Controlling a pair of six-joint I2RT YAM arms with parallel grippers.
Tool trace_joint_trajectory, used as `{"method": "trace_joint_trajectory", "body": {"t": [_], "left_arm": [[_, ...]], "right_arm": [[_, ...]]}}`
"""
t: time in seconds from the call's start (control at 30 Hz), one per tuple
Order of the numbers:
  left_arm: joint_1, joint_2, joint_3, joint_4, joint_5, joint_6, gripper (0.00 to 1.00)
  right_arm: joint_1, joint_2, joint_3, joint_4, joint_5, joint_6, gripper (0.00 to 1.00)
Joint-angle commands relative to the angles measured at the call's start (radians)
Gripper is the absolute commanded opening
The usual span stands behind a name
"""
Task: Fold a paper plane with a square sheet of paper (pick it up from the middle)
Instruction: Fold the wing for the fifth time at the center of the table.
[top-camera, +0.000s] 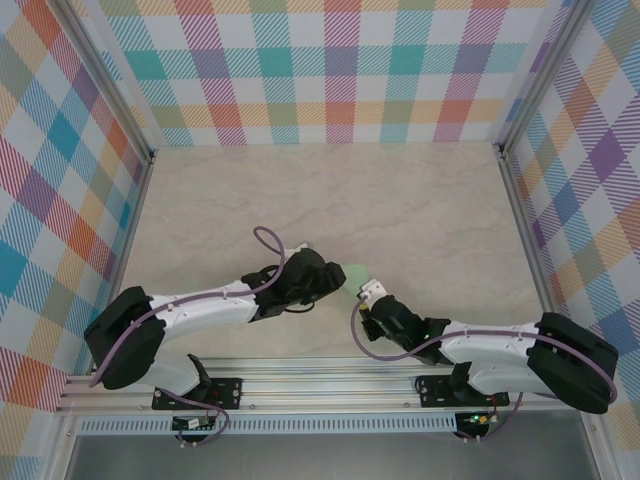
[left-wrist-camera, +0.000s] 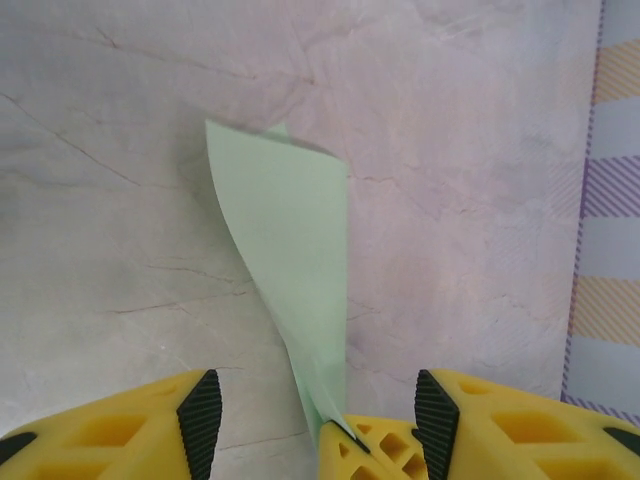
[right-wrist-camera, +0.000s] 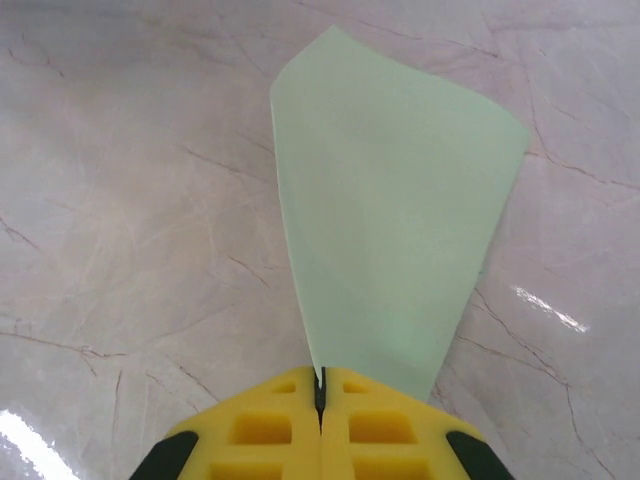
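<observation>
**Sheet of paper** (right-wrist-camera: 390, 220): pale mint green, plain, bent into a curved, half-folded shape. It is held over the near middle of the table (top-camera: 420, 200), between the tips of the two arms. Its narrow end is pinched, and the rest widens away from the fingers, with one edge curling over. Whether its far end touches the table cannot be told.

**Right gripper** (right-wrist-camera: 320, 392): yellow fingers pressed tightly together on the narrow end of the paper.

**Left gripper** (left-wrist-camera: 318, 412): yellow fingers with black pads (left-wrist-camera: 200, 410), spread apart. The paper and the tip of the right gripper sit in the gap, nearer the right-hand pad. Neither pad touches the paper.

**Table**: pale marbled surface.

**Walls** (top-camera: 340, 70): checked pattern in many colours, on three sides.
</observation>
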Motion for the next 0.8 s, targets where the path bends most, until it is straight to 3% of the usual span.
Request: {"method": "trace_joint_trajectory", "body": {"t": [0.0,0.3,0.57,0.77], "left_arm": [[0.007,-0.027,-0.018,-0.062,-0.059,0.026,0.56],[0.007,-0.012,-0.015,-0.037,-0.041,0.032,0.52],[0.006,0.028,-0.009,0.011,-0.008,0.033,0.45],[0.004,0.089,0.019,0.046,0.032,0.036,0.48]], "right_arm": [[-0.068,-0.058,-0.031,0.058,-0.186,0.086,0.00],[-0.199,0.007,-0.033,0.095,-0.389,0.189,0.00],[-0.252,0.029,-0.053,0.159,-0.417,0.311,0.00],[-0.277,0.033,-0.065,0.173,-0.418,0.399,0.00]]}}
